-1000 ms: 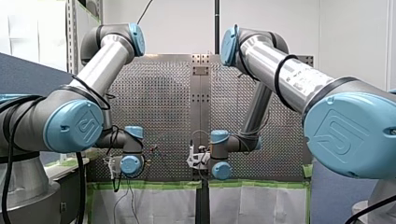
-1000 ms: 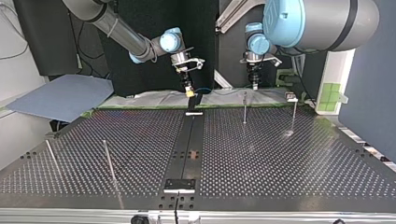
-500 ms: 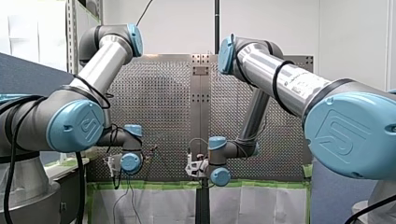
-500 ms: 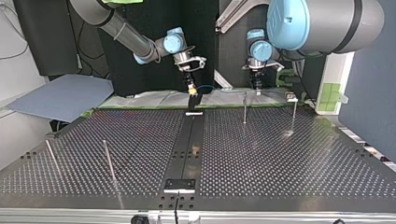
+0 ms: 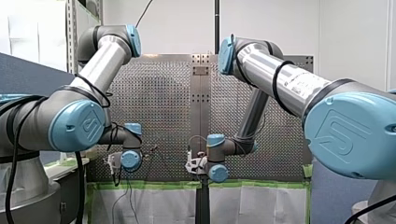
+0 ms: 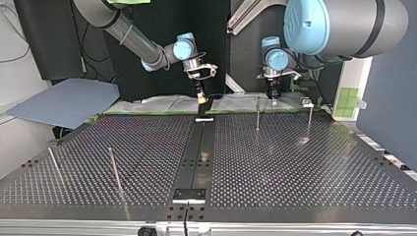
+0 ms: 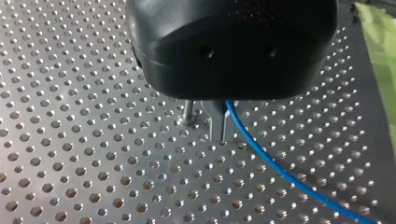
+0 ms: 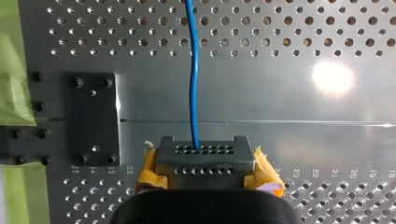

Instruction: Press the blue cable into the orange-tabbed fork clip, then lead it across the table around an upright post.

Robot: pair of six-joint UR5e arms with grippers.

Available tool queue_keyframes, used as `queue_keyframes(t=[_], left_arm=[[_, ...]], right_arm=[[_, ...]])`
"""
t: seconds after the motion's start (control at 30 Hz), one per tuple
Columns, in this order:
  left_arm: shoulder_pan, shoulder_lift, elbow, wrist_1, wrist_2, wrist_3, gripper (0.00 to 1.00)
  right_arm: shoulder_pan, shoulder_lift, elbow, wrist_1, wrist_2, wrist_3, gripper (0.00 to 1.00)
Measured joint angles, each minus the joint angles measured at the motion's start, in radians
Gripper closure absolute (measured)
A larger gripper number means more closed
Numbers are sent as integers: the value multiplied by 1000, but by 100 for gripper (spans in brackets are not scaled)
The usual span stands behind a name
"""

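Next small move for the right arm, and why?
Probably ease my right gripper straight down a little to seat the blue cable in the fork clip. In the right wrist view the cable runs straight onto the clip's middle, between its orange tabs; in the top view the gripper holds the clip at its fingertips. Seating itself is hidden.

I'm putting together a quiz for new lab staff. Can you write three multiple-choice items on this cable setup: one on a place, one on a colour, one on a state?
1. In the top view, the clip is held above the table:
A. at the far edge, over the middle strip
B. at the near left corner
C. at the right edge

2. The clip's tabs are:
A. green
B. orange
C. white

3. In the right wrist view, the cable:
A. lies coiled
B. is cut in two
C. leads out of the clip across the table

Answers: A, it hangs in the gripper above where the dark strip meets the far edge; B, orange shows on both sides of the dark block; C, one blue line leaves the block.
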Motion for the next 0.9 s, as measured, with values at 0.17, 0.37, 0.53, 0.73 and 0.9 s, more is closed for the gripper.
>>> queue_keyframes(t=[0.17, 0.37, 0.53, 0.73, 0.9], left_arm=[[8, 0, 34, -24, 15, -4, 100], [15, 0, 75, -65, 32, -9, 100], [22, 0, 104, -95, 35, -11, 100], [31, 0, 132, -118, 39, -12, 100], [41, 0, 146, -126, 43, -14, 100]], right_arm=[[-6, 0, -27, 18, 7, 0, 100], [-13, 0, -56, 28, 11, 3, 100], [-21, 0, -72, 39, 13, 3, 100], [-36, 0, -114, 67, 15, 3, 100], [-52, 0, -139, 72, 15, 1, 100]])
